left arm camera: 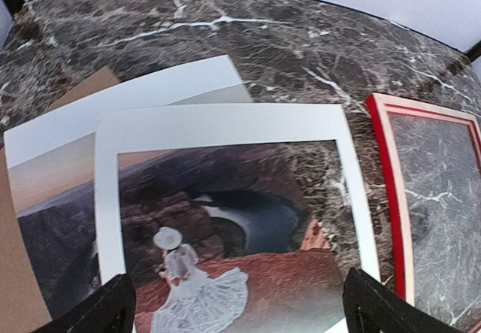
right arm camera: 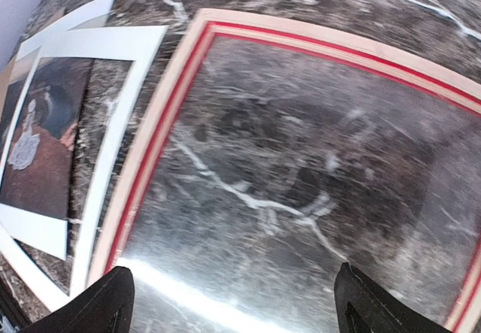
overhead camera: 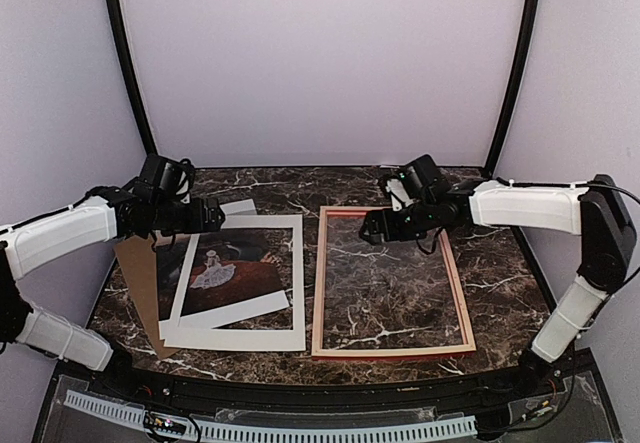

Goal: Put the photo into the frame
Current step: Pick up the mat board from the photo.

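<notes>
The left claw point(overhead camera: 210, 214) hung with its jaws spread wide and nothing between them. Directly beneath it lay the large paper print of a white-dressed figure in a dark red-brown canyon point(left arm camera: 225, 228). That photo sat skewed under a white card mat with a cut-out window point(left arm camera: 225, 122), which left some of its borders showing. Both rested on a plain brown backing board point(overhead camera: 135, 273) that stuck out to the claw's left. The mat probably needed lifting off before the print could be taken, which would explain the open hover over its far edge.

The right claw point(overhead camera: 370, 229) was likewise open and empty. It was poised over the far half of the thin rectangular frame, pale wood with a red inner edge point(right arm camera: 161, 115). The frame lay flat on the dark marble desk point(overhead camera: 500, 263), just beside the mat. A sheen inside it suggested glass. Nothing had been placed inside it yet.
</notes>
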Robot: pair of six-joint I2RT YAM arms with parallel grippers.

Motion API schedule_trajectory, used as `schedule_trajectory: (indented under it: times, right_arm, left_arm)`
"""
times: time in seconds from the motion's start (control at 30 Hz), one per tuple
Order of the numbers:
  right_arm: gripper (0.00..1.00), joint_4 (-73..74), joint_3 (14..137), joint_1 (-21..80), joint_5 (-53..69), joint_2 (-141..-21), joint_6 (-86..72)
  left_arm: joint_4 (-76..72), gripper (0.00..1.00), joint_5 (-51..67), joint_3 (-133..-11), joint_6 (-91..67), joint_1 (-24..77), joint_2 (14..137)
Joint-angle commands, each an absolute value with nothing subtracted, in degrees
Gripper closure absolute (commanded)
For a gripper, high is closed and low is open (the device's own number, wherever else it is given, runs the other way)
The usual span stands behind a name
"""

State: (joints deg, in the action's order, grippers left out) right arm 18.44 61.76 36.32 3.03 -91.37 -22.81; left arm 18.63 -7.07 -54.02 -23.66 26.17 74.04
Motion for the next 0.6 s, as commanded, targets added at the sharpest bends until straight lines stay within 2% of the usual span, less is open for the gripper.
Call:
schedule_trajectory:
  times: [0.0,0.33,0.57]
  right_arm:
    - [0.06,14.3,70.1,43.5,6.1,-99.1,-24.4]
    - [0.08,16.4,90.0,55.7,11.0,-119.1,-24.7]
    - [0.09,19.2,91.7,56.1,10.4,-124.1,-26.4]
  left_arm:
    - [21.1,0.01,-3.9,-49.8,-23.9,20.4,71.0]
    - [16.6,0.09,-0.5,-42.8,-27.6,14.5,73.4]
    - [15.8,0.09,-3.9,-42.1,-28.3,13.5,76.0]
